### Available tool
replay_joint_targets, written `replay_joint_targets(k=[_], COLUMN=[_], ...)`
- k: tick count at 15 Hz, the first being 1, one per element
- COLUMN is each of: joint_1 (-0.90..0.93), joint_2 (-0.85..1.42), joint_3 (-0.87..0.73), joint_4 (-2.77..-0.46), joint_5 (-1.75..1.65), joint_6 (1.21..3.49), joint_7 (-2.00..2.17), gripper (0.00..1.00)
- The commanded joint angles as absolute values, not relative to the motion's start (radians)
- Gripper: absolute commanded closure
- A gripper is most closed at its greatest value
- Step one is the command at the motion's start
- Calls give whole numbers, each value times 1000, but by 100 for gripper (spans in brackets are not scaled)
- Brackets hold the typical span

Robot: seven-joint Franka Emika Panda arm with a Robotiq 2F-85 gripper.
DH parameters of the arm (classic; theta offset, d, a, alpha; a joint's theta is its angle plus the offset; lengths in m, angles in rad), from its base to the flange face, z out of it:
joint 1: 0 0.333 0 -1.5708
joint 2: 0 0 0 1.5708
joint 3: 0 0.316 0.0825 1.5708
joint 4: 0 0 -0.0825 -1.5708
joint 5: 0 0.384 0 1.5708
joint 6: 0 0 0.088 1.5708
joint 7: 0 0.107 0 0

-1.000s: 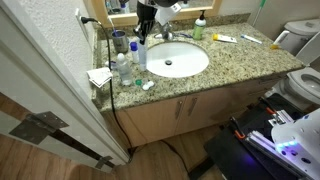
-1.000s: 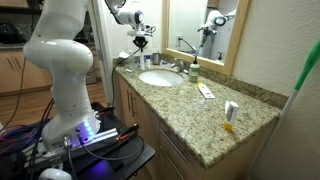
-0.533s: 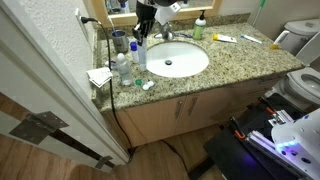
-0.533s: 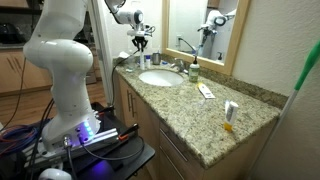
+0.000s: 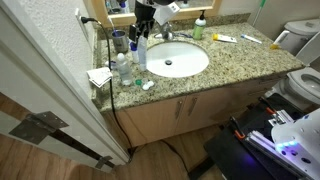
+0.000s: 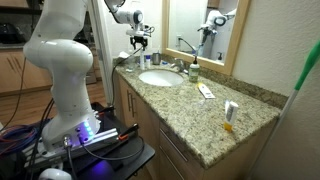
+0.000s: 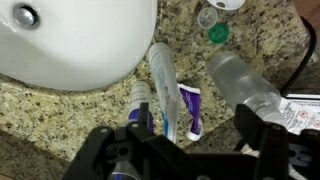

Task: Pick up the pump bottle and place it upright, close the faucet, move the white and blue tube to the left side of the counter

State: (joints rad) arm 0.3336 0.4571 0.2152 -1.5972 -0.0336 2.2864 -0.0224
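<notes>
My gripper [image 7: 188, 142] hangs open over the counter's [image 5: 250, 65] end beside the sink [image 7: 70, 40]; both exterior views show it there [image 5: 140, 38] [image 6: 140, 44]. Below the wide jaws the white and blue tube [image 7: 162, 85] stands upright on the granite, free of both fingers. The light-green pump bottle [image 5: 200, 30] [image 6: 193, 70] stands upright by the mirror. The chrome faucet [image 5: 165, 34] [image 6: 174, 64] rises behind the basin; whether water runs I cannot tell.
A purple tube [image 7: 192, 106] lies and another small tube [image 7: 140, 100] stands upright beside the white and blue one. A clear water bottle [image 7: 240, 80] and a green cap [image 7: 217, 34] are close by. A folded paper [image 5: 100, 76] sits at the counter corner. A white-and-orange tube [image 6: 229, 114] stands at the far end.
The jaws have gone from shut to wide open, and the white and blue tube now stands loose on the counter. The arm has barely moved.
</notes>
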Motion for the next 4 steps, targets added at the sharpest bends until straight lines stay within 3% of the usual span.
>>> replay_joint_targets(k=[1, 4], joint_1=[331, 332], joint_2=[461, 460], joint_3=[212, 215], joint_4=[-1590, -1590], joint_5=[-49, -47], joint_6=[2302, 2290], joint_7=[-21, -9], gripper=[0, 0])
